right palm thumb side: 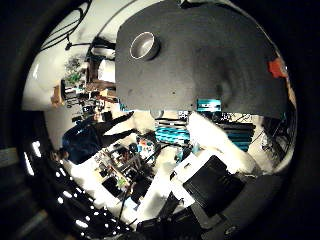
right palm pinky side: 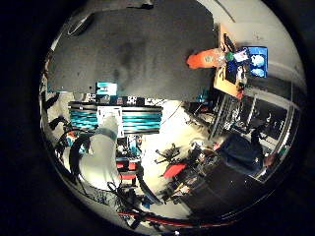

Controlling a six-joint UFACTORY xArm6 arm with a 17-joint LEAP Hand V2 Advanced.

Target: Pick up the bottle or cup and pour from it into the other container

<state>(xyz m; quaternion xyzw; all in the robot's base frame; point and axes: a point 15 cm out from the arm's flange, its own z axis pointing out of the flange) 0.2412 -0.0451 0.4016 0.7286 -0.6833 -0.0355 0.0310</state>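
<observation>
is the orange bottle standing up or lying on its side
Standing up: the bottle rests upright on the dark mat, near the mat's edge.

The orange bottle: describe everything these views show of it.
The orange bottle stands upright on the dark grey mat, near the mat's edge. Its body looks like clear plastic filled with orange liquid, with a pale label band and a green cap at the top. Nothing grips or touches it. The thumb side view shows only an orange sliver of it.
</observation>
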